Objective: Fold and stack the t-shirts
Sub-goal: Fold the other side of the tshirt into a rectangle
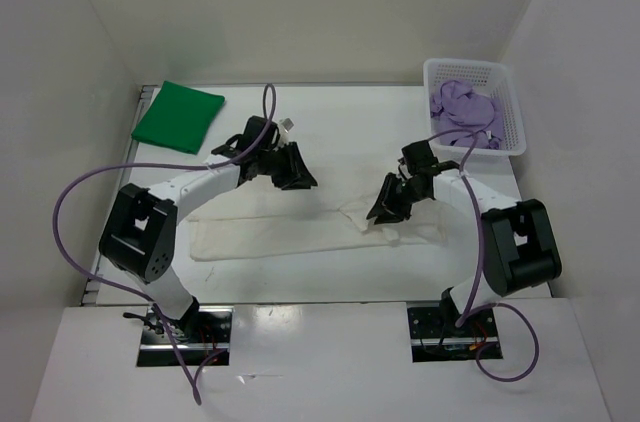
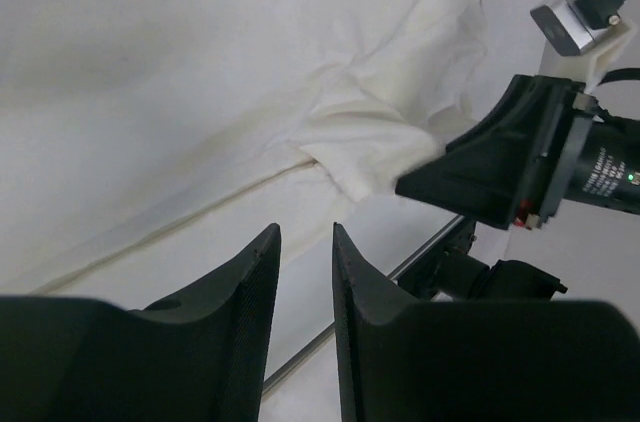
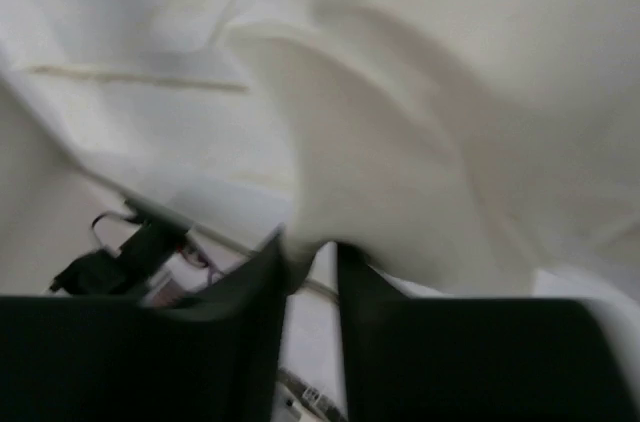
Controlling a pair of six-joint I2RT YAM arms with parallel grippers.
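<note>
Opening at a raised fold of the white-cream shirt (image 3: 400, 142), your right gripper (image 3: 312, 242) has its jaws slightly apart at the cloth near the garment's right end, while the rest lies flat across the middle of the table (image 1: 340, 127). Your left gripper (image 2: 305, 242) hovers above that same shirt, fingers a narrow gap apart, nothing between them. Green shirt (image 1: 180, 114) lies folded at the far left corner; purple shirt (image 1: 465, 110) sits bunched in the white basket (image 1: 512, 112) at far right.

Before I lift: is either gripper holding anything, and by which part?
The right gripper holds nothing, opening at a raised fold of the white t-shirt toward its right end; the left gripper holds nothing.
</note>
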